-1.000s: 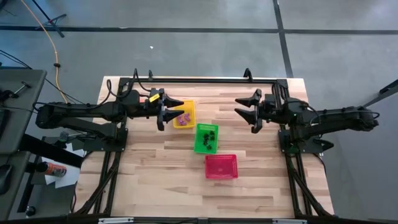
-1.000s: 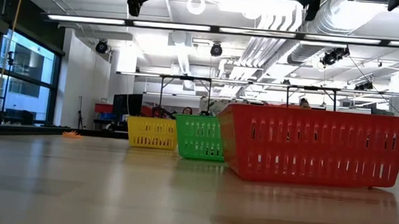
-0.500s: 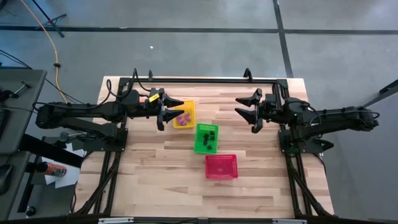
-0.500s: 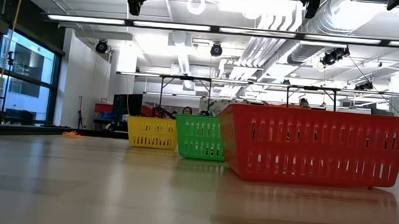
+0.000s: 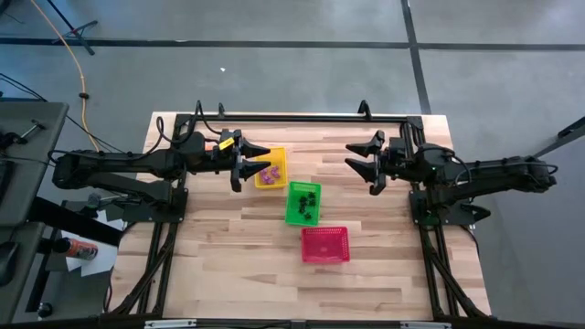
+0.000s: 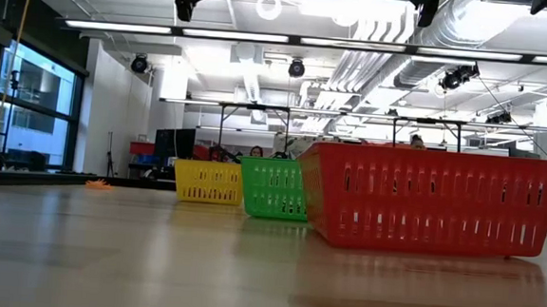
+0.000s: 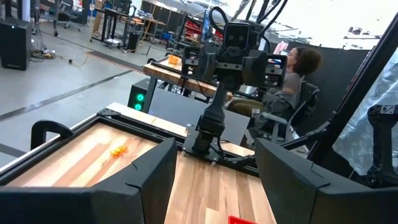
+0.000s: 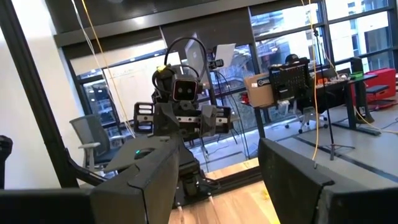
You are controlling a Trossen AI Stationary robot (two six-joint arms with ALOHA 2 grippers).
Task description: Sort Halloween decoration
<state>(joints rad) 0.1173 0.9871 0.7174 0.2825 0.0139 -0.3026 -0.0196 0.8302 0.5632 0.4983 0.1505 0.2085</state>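
We see the Halloween decoration as tiny trinkets lying in little groups. Some small purple trinkets (image 5: 269, 173) lie together inside the yellow basket (image 5: 278, 155), near its middle. Some small black trinkets (image 5: 308, 203) lie inside the green basket (image 5: 294, 217), spread from one end to the other. Some tiny orange trinkets lie together on the bare tabletop (image 7: 74, 163), near a far corner by the black frame. They are too small for us to tell their shapes.

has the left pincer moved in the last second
No. In the high view the left pincer sits at the yellow basket's edge, exactly as before, open and empty.
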